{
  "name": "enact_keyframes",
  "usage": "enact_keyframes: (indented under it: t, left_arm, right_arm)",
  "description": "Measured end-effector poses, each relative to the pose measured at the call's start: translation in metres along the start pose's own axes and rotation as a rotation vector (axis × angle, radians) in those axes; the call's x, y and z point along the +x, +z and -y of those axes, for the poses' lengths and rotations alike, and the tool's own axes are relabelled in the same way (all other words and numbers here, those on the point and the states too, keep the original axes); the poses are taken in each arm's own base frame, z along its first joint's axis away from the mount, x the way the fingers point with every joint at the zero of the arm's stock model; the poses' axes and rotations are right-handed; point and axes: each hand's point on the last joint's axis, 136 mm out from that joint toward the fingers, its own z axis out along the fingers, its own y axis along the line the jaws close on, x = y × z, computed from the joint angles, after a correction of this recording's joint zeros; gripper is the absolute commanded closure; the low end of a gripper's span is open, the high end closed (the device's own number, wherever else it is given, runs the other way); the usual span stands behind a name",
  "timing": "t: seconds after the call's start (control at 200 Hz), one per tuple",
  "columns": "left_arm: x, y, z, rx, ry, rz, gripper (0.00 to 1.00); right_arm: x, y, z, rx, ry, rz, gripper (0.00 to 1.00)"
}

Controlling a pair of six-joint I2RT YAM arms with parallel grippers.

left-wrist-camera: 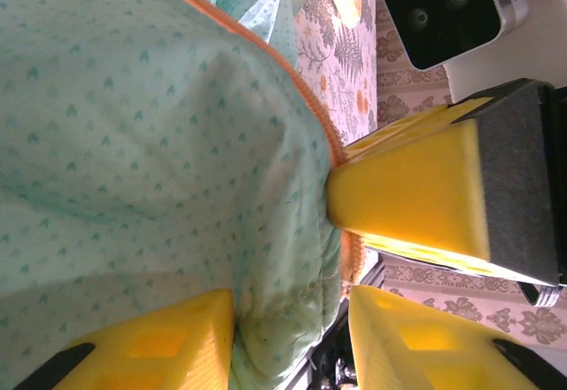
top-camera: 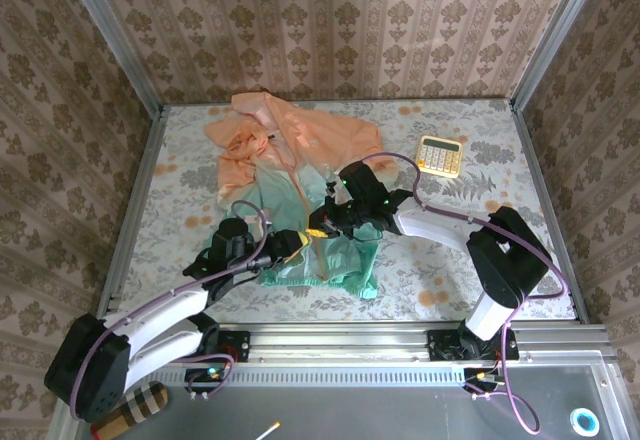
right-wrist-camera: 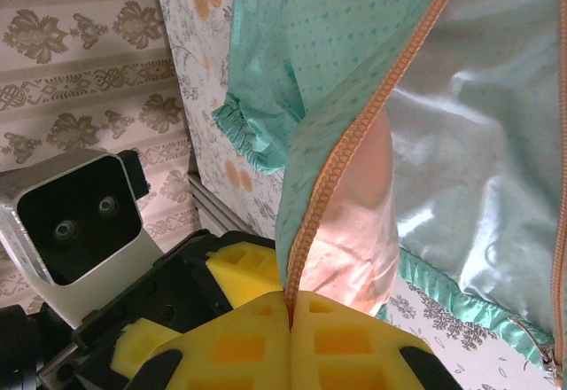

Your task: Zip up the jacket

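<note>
At mid-table, the right gripper (right-wrist-camera: pixel 291 315) pinches the zipper edge (right-wrist-camera: pixel 354 146) of the shiny peach-to-mint hooded jacket (top-camera: pixel 300 145); the left gripper (left-wrist-camera: pixel 288 328) straddles its hem (left-wrist-camera: pixel 283 319), grip unclear; floral tabletop (top-camera: pixel 450 265) lies open rightward.

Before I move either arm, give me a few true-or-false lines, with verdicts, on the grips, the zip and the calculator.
1. The right gripper is shut on the jacket's orange zipper edge. True.
2. The calculator lies on the jacket. False: it sits apart from it on the table, towards the far right.
3. Mint fabric lies between the left gripper's fingers. True.
4. The jacket is zipped to the collar. False: the front is open, and the pinched zipper row stands alone with lining beside it.
</note>
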Motion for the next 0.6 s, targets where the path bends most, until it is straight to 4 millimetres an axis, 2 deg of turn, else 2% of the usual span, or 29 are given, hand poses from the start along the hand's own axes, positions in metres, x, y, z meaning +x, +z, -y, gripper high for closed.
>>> enact_keyframes:
  t: [0.43,0.52,0.6]
  left_arm:
    - [-0.0001,0.0004,0.0064,0.038,-0.002,-0.006,0.96]
    - [-0.001,-0.0008,0.0059,0.042,-0.004,-0.006,0.97]
    - [-0.0018,-0.0019,0.0046,0.043,-0.008,-0.006,0.86]
  right_arm:
    - [0.0021,0.0011,0.006,0.008,0.017,-0.004,1.0]
    - [0.002,0.0011,0.0059,0.008,0.017,-0.004,1.0]
    - [0.002,0.0011,0.0059,0.008,0.017,-0.004,1.0]
